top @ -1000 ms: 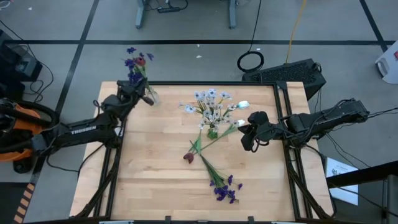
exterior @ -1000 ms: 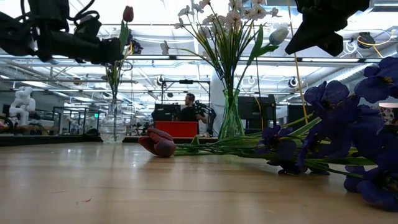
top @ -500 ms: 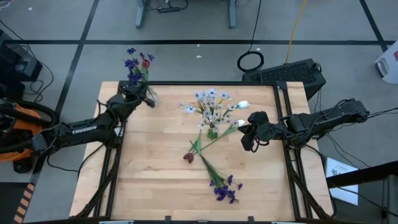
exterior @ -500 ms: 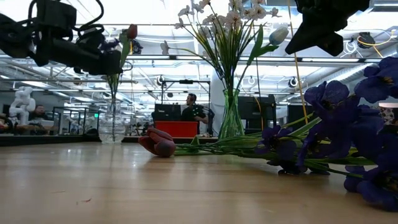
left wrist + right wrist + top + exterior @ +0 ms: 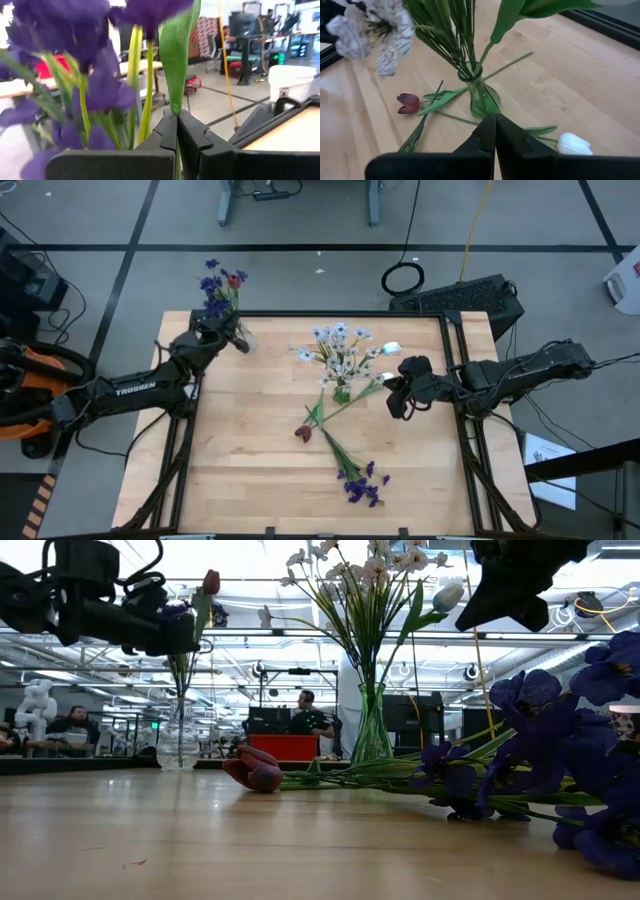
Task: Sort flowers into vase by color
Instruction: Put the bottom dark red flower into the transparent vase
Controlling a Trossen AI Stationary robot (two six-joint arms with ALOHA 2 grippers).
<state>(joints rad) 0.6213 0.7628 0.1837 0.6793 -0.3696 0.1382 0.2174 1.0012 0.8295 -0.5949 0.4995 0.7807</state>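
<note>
Left wrist view showed the left hand (image 5: pixel 177 131) pinching 1 green stem (image 5: pixel 176 75) beside purple blooms (image 5: pixel 60 35); it ought to lower straight into the clear vase (image 5: pixel 180 740) beneath before releasing.

table (image 5: pixel 250 470): light wood, black-edged
cable coil (image 5: pixel 403 278): on floor behind table's far edge
large black box: off table's far right corner
people (image 5: pixel 303 712): seated in room far beyond table
</note>
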